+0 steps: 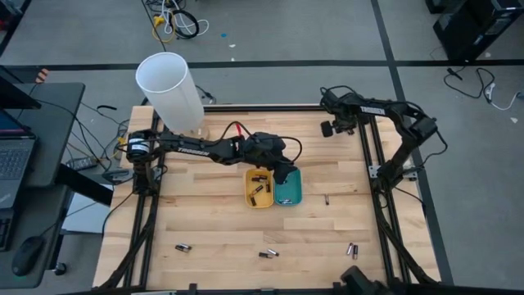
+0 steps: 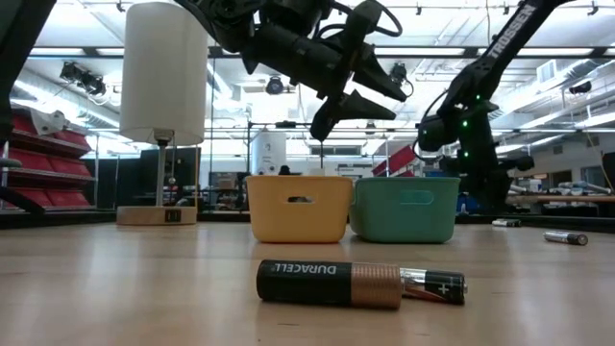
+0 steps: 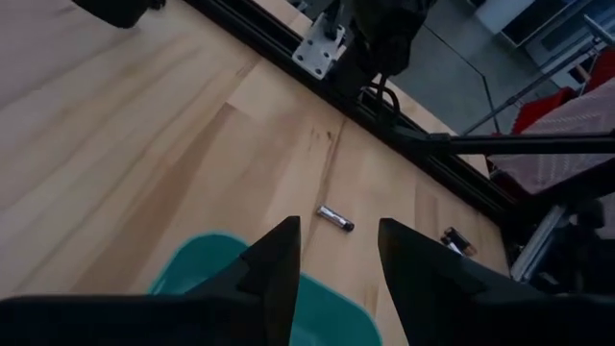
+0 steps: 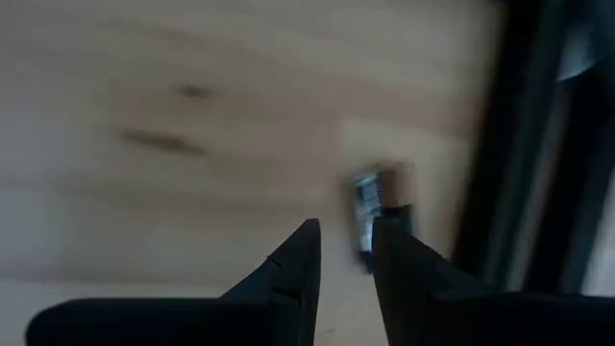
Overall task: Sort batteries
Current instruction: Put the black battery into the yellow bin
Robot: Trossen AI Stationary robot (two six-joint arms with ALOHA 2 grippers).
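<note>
Yellow rectangular plastic tray is holding several small dark cylindrical batteries; sorting is looking partway done.
Beside it, the left gripper is hovering, jaws spread and empty, over the teal tray; loose cells are lying well apart from it; right gripper far off, jaws narrow, apparently empty.

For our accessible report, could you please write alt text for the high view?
The left gripper hangs open over the teal tray, beside a yellow tray holding batteries. Loose batteries dot the table; the right arm is moving near its far right corner.
</note>
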